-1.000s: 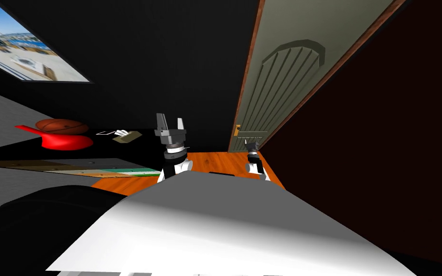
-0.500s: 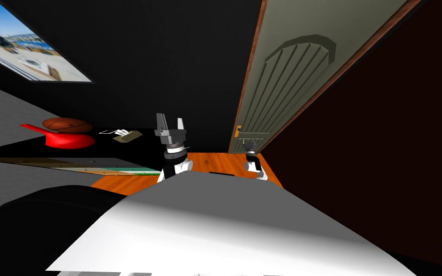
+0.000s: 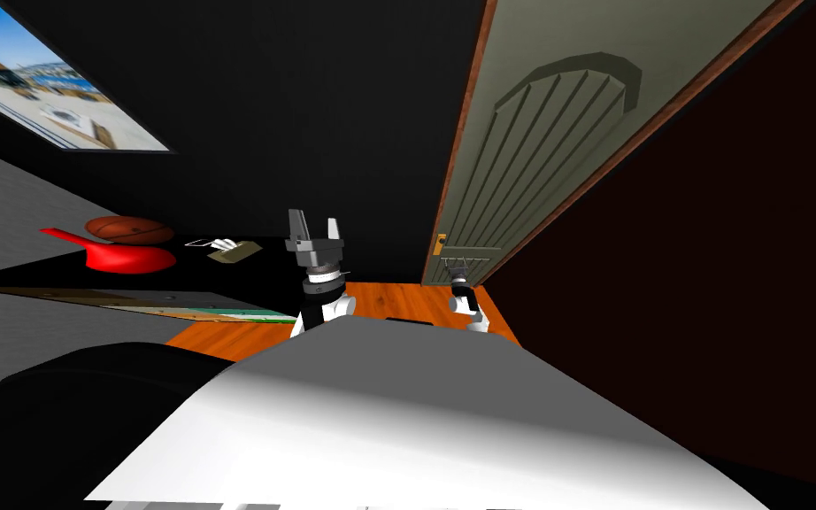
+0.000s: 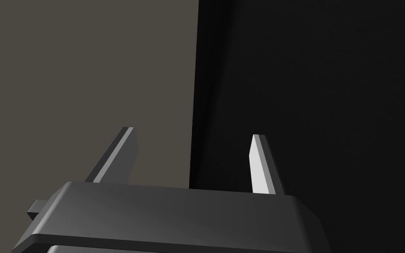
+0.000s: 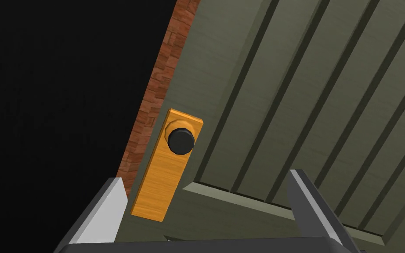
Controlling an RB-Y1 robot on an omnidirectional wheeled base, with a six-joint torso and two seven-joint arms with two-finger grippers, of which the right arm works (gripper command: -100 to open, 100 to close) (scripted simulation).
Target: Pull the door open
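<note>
Two grippers, both released. The right gripper (image 5: 205, 175) is up at the grey-green door (image 5: 311, 88), fingers spread with nothing between them. The black knob (image 5: 181, 140) on its orange plate (image 5: 160, 184) sits just ahead, nearer the finger on the frame side and apart from both. The left gripper (image 3: 313, 232) is held up in front, well away from the door, fingers apart, idle.

Change over the last second: the whole head view slid (brown ball (image 3: 130, 230) and door both drifted the same way, door looms larger). That is my own move closer, not the things'. The door hasn't budged and lies flush against its brown frame (image 5: 153, 101), so I judge no pull has begun. The approach looks nearly done. Next the right gripper needs to shift toward the frame to centre the knob, push in and clamp.
</note>
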